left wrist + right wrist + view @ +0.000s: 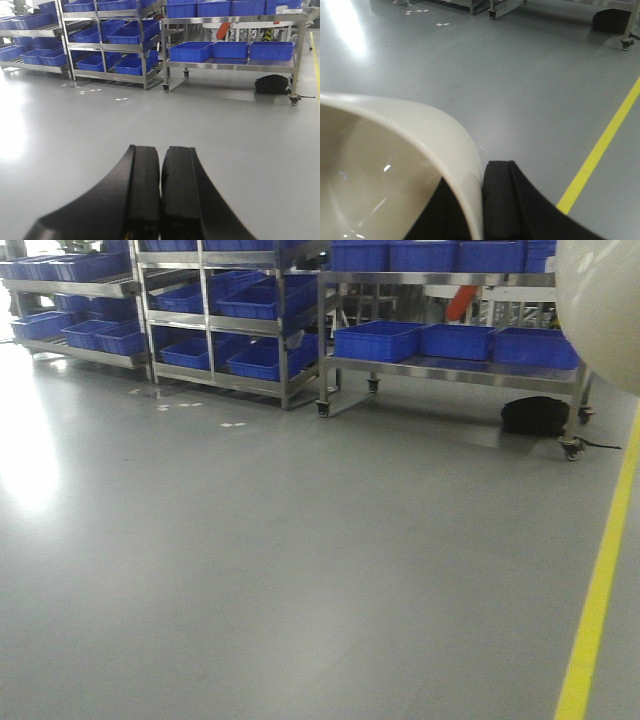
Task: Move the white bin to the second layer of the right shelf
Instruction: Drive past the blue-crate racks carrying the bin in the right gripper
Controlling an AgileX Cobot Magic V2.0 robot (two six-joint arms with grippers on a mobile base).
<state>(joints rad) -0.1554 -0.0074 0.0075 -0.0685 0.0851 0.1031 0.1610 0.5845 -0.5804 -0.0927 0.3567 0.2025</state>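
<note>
Bright indoor light, glare on floor (300, 570) at left, white bin (600, 310) blurred, perhaps overexposed.

The wall of the bin (435, 130) sits between the fingers (507, 200) of my right gripper (480, 210). Ahead, across the floor (300, 560), racks (240, 380) hold crates (375, 340) on their levels — a bag (535, 415) lies under the rightmost; a line (600, 590) runs along my right.

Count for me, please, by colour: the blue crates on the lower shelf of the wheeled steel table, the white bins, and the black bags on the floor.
Blue crates on the wheeled steel table's lower shelf: 3
White bin: 1
Black bag: 1
Total: 5
</note>
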